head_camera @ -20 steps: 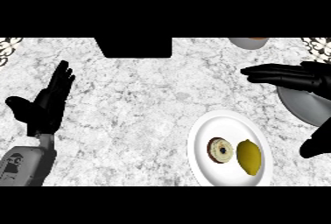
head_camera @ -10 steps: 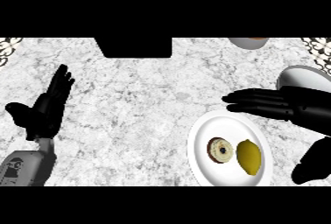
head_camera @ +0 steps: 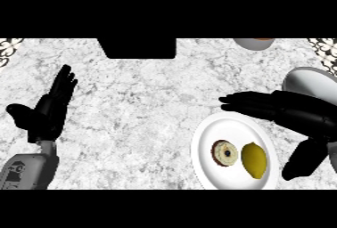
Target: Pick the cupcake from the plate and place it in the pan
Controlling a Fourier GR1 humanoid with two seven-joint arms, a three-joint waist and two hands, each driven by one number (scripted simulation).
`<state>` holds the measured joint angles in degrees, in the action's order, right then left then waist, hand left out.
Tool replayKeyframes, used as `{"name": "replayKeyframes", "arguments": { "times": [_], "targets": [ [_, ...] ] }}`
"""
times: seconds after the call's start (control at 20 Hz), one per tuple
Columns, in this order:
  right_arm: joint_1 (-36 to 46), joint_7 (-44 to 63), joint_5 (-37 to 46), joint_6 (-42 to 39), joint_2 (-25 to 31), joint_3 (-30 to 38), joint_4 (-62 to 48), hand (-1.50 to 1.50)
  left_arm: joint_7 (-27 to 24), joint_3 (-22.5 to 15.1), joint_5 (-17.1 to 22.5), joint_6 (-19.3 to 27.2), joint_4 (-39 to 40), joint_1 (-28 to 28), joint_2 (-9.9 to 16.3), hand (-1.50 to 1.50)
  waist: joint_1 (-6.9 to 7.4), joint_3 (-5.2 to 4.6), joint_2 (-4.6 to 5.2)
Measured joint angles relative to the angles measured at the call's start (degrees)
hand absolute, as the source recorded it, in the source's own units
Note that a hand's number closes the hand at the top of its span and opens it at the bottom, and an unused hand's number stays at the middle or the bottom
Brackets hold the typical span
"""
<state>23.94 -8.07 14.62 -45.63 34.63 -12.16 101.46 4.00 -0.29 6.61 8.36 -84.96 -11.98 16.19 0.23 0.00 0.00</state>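
**Obs. 1:** Marble counter (head_camera: 151, 116), grey-veined white, fills the head view. Dark rectangular block (head_camera: 139, 48) at the far edge, centre. What do you log on the right?

**Obs. 2:** White plate (head_camera: 207, 167), lower right. Two items on it, side by side: the cupcake (head_camera: 224, 153), seen from above as a brown ring with a pale top and dark centre, on the plate's left half; a yellow lemon (head_camera: 254, 160) just beside it to the right, nearly touching it. Cupcake sits on the plate, untouched.

**Obs. 1:** Right hand?

**Obs. 2:** Right hand (head_camera: 289, 111) enters from the right edge, fingers stretched straight toward the left, over the plate's far rim. Thumb hangs apart, lower down, by the plate's right edge beyond the lemon. Spread wide, nothing in it. Clear of the cupcake.

**Obs. 1:** Pan?

**Obs. 2:** Grey pan (head_camera: 314, 84) at the right edge, behind the right hand, partly covered by it. Part of a pale bowl (head_camera: 253, 43) at the far edge, cut off by the view.

**Obs. 1:** Left hand (head_camera: 47, 113) at the left side, fingers up and straight, resting, holding nothing. Grey forearm (head_camera: 30, 169) below it. Well apart from the plate.
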Motion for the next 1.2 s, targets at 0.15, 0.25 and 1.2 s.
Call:
{"name": "replayKeyframes", "arguments": {
  "times": [0.15, 0.25, 1.2],
  "targets": [
    [-0.39, -2.16, 3.73, -0.79, -1.12, -1.03, -1.83, -1.5, 0.15, 0.34, -0.92, -0.03, 0.3, -0.5, -0.54, 0.0, -0.02, 0.01, 0.02],
    [-0.53, -4.5, 6.13, -0.87, -1.56, -1.89, -3.53, -1.5, 0.37, 0.14, -1.81, 0.62, -0.23, -0.47, -1.33, 0.0, 0.01, 0.01, 0.03],
    [-1.94, -8.25, 27.11, 3.04, -5.73, -11.23, -5.27, -1.5, 0.5, 3.52, -2.65, -2.67, 1.41, -1.54, -2.46, 0.0, -0.07, 0.01, 0.0]
  ]
}}
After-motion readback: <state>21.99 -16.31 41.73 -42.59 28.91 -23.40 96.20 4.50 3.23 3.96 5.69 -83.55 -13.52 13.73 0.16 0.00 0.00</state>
